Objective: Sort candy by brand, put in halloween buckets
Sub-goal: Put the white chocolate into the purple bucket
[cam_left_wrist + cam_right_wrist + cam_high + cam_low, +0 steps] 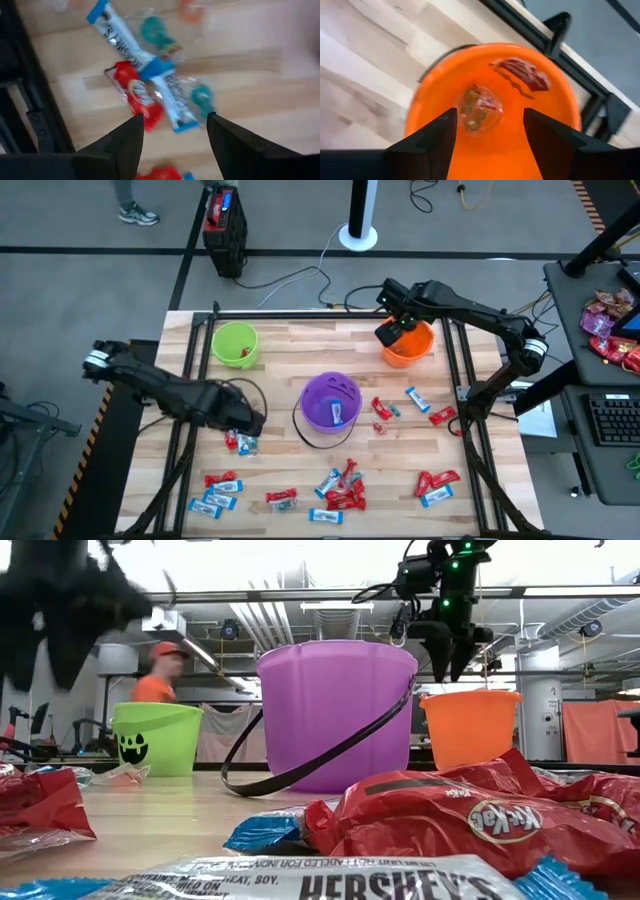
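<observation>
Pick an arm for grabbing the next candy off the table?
Left. Its open gripper hovers over the red and blue candies; the right gripper is open above the orange bucket.

You had a gray floor [80, 290], a white stand [358, 230], a keyboard [610, 420] on a desk, and bright ceiling lights [330, 606] behind
</observation>
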